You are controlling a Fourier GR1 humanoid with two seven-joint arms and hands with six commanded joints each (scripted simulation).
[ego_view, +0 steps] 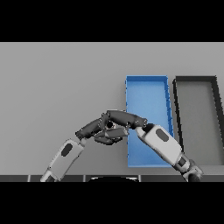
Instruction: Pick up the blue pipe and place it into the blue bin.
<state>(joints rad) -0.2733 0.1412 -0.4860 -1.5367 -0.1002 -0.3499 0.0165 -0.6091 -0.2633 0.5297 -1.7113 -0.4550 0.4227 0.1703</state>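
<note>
Scene: a grey table [57, 87], seen from above, with two bins on its right half.
Blue bin: the bin [147, 83] is a long shallow tray lying lengthwise away from the robot; its inside shows only flat blue.
Dark bin: a black-walled bin [176, 109] with a grey floor sits just beside the blue one, on its right, the two side by side and parallel.
Right hand: the right hand [124, 118] reaches leftward from a white forearm that crosses the blue bin's near end; its dark fingers stretch past the bin's left wall, lightly bent, over the table.
Left hand: the left hand [98, 130] comes up from the lower left and meets the right hand just left of the bin — fingers of both overlap in one dark cluster.
Grip: a small pale patch shows between the two sets of fingers, but whether either hand is clamped on anything cannot be told.
Blue pipe: no pipe can be made out — if it is there, the meeting hands hide it.
</note>
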